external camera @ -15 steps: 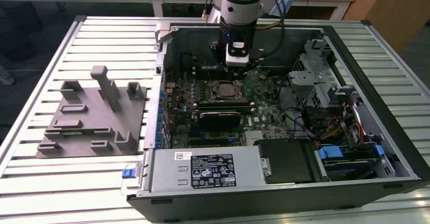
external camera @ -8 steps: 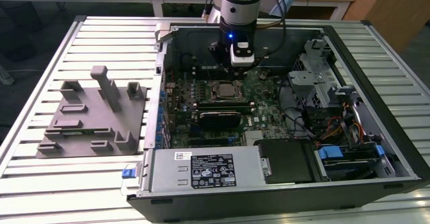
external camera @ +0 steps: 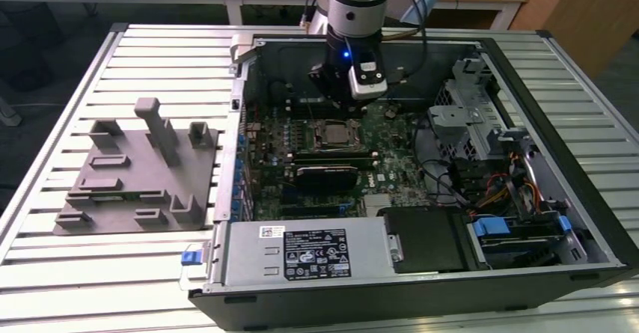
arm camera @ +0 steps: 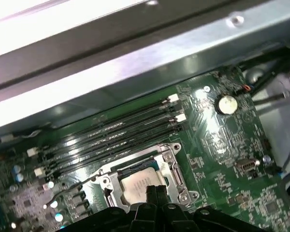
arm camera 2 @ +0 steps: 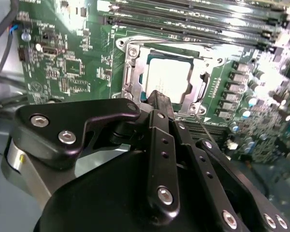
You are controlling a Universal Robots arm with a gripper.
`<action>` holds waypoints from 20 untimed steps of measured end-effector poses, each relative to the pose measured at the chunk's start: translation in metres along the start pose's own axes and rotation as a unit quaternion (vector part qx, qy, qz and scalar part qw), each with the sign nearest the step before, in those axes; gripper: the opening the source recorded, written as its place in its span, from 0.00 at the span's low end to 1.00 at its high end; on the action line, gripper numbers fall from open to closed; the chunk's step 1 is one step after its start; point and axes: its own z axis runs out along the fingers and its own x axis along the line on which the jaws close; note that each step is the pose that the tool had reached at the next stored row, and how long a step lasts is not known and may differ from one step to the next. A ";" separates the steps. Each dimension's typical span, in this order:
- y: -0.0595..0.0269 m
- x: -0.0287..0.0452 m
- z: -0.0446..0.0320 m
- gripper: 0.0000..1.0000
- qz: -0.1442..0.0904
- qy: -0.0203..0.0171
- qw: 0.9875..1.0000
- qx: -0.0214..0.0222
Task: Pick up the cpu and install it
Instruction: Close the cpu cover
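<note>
Metal glinted on the small flat square cpu (arm camera 2: 169,77) with its shiny silver top. It lay face up inside the silver steel socket frame (arm camera 2: 130,72) on the green motherboard (arm camera 2: 63,63), near the middle of the open black computer case (external camera: 559,146). The grey plastic fixture tray (external camera: 130,191) stood outside the case, on the exterior view's left.

The chip looked light, stiff and slick on top. Its underside was probably fragile, so the thin side edges seemed the safest place to hold it. Being square, it had no true long axis. Its edges ran parallel to the frame and to the long black memory slots (arm camera 2: 193,14) on its far side.

The black gripper (arm camera 2: 157,96) hung directly over the socket with its two fingers drawn together and nothing between them. The tip sat over the cpu's edge, though contact could not be judged.
</note>
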 end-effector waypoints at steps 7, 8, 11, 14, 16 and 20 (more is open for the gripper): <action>0.0000 0.0000 0.0002 0.11 -0.062 0.001 0.998 -0.002; 0.0000 0.0000 0.0002 0.11 -0.070 0.001 0.998 -0.002; 0.0000 0.0000 0.0005 0.11 -0.093 0.001 0.996 -0.002; 0.0000 0.0000 0.0006 0.11 -0.106 0.002 0.994 -0.002; 0.0000 0.0000 0.0007 0.11 -0.106 0.002 0.994 -0.003; -0.0009 -0.0001 0.0012 0.11 -0.108 0.001 0.994 -0.003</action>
